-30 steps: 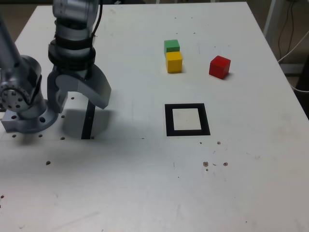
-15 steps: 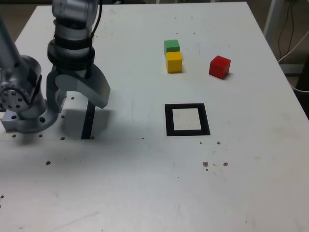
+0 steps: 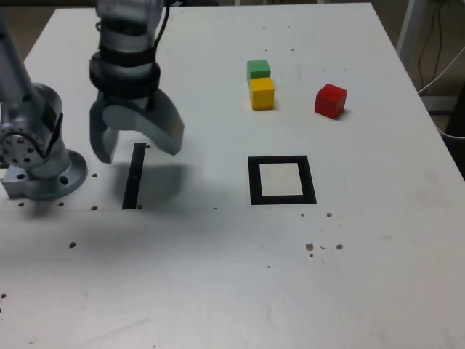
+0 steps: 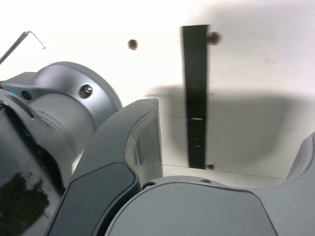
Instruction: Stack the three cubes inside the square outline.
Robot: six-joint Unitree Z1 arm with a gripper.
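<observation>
Grey two-jaw gripper (image 3: 138, 145) hangs empty, jaws apart, over the narrow black strip (image 3: 133, 177), at nine o'clock from the thick black square outline (image 3: 282, 179); positioned for approach, judged.

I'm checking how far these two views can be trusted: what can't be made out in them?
- Wrist view: the cubes and square outline fall outside the frame; the claw's body fills the foreground.
- Exterior view: the green cube's near face is hidden by the yellow cube.
- Exterior view: the arm is cut off at the top edge.

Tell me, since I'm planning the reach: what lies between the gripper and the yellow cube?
In the exterior view, only bare white table lies between the open gripper and the yellow cube; the black strip sits below the gripper.
</observation>
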